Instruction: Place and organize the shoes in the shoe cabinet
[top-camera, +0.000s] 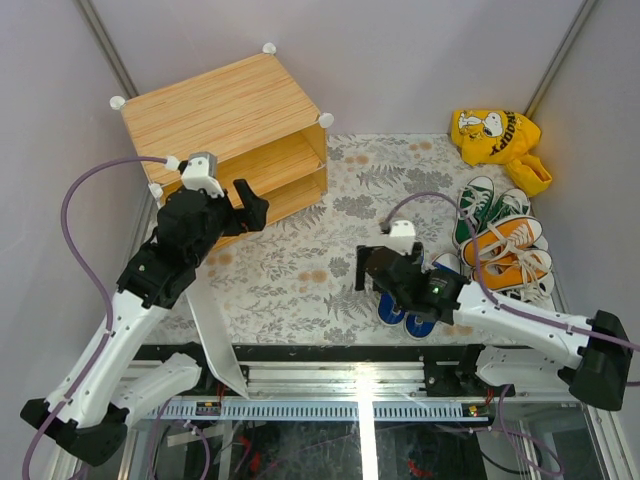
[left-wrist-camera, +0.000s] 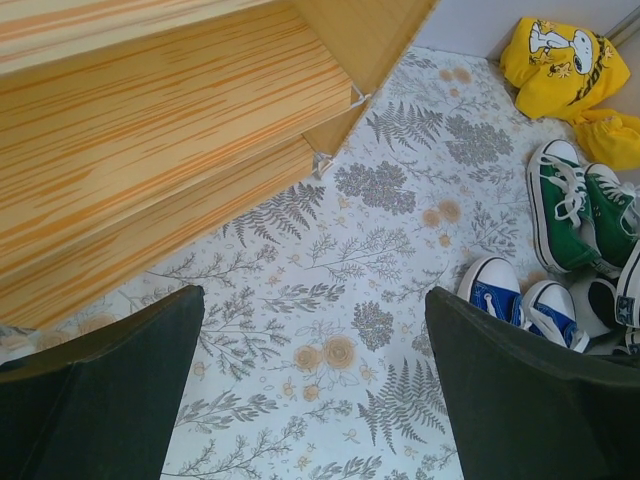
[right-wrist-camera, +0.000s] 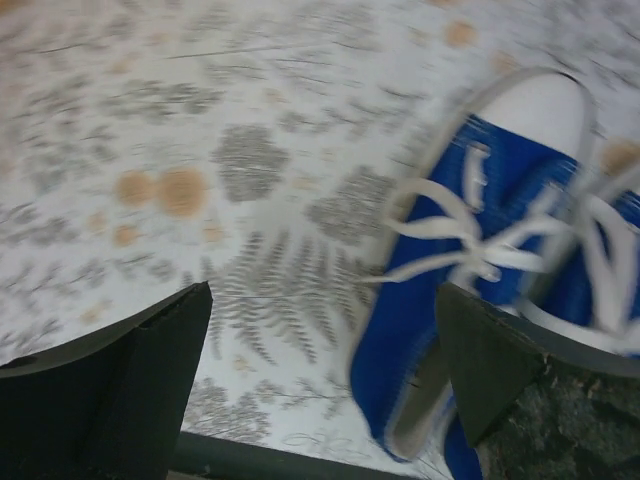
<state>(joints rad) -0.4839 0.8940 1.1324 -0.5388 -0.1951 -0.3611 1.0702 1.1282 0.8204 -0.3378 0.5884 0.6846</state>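
Shoe cabinet (top-camera: 215, 110) far left, shoes (top-camera: 505, 250) right, bag (top-camera: 493, 135) behind the shoes.

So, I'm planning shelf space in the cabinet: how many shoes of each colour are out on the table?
Green shoes: 2
Orange shoes: 2
Blue shoes: 2
White shoes: at least 1, partly hidden
Total: at least 7

No text can be read; the yellow bag (top-camera: 493, 135) print is too small.
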